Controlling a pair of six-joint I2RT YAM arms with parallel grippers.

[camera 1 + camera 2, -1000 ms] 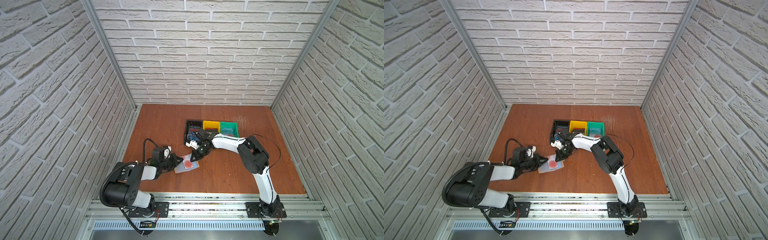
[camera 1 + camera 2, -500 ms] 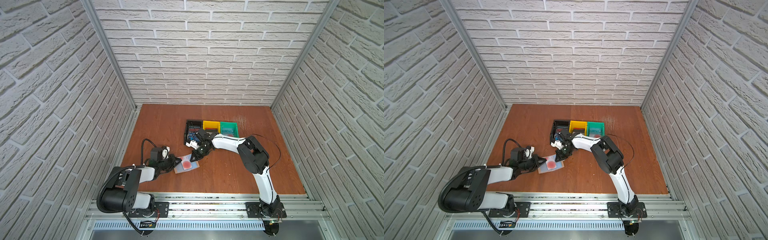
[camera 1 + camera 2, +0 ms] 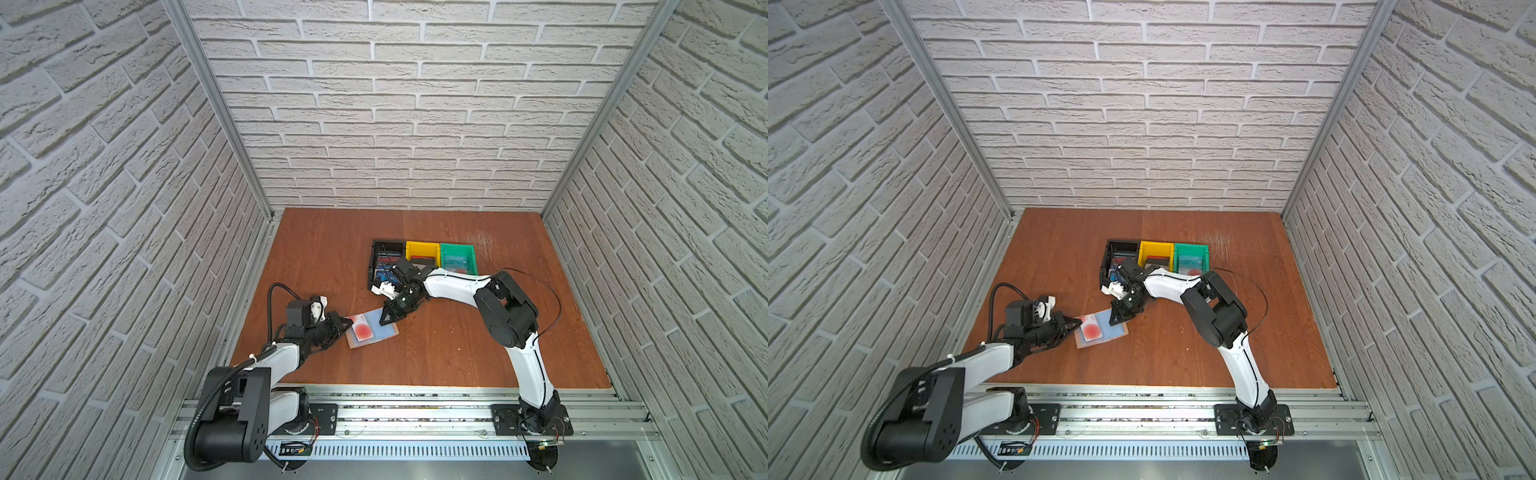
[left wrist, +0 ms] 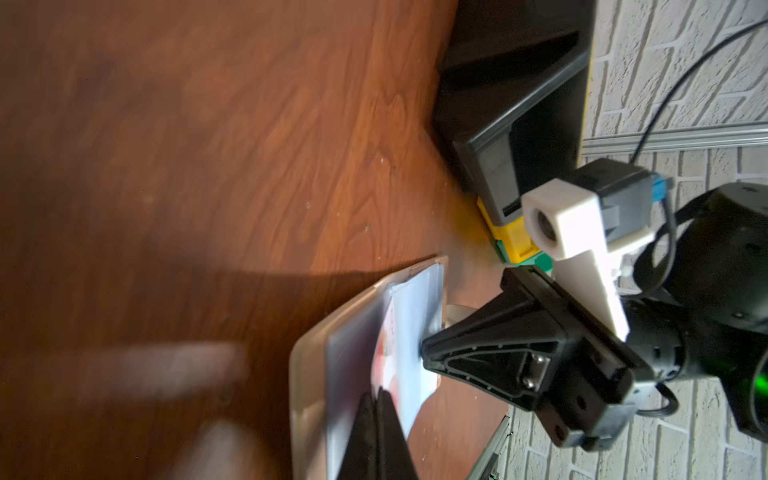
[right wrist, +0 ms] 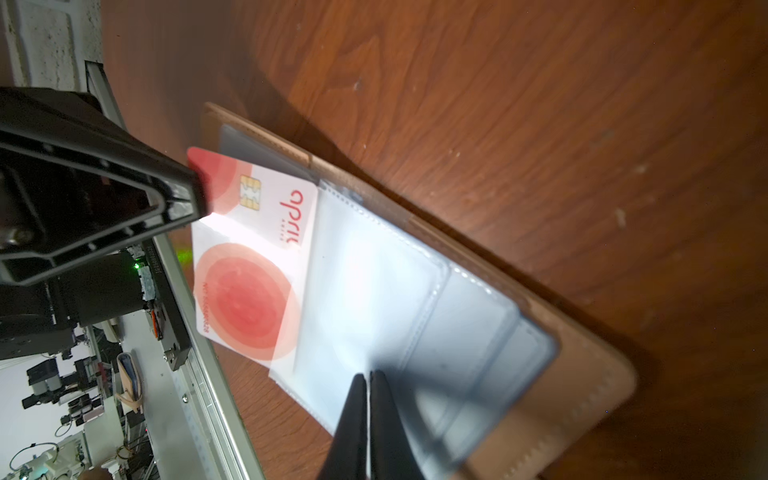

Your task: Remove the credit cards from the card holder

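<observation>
card (image 5: 249, 291): white, red concentric circles, gold chip, red lettering | card holder (image 5: 582, 374): tan, pale stitching | sleeves (image 5: 374, 299): pale bluish clear | black bin (image 3: 372, 266) | yellow bin (image 3: 422, 245) | green bin (image 3: 457, 247) | table (image 3: 332, 257): reddish-brown wood grain | walls (image 3: 415, 124): white brick pattern

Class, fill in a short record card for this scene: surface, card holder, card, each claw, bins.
Surface: brown wooden table
Card holder: tan, lying open, clear sleeves facing up
Card: pale with a red circle, partly out of its sleeve
Left claw: shut on the card's corner
Right claw: jaws nearly together, tip on a clear sleeve
Bins: black bin, yellow bin, green bin, in a row beyond the card holder
</observation>
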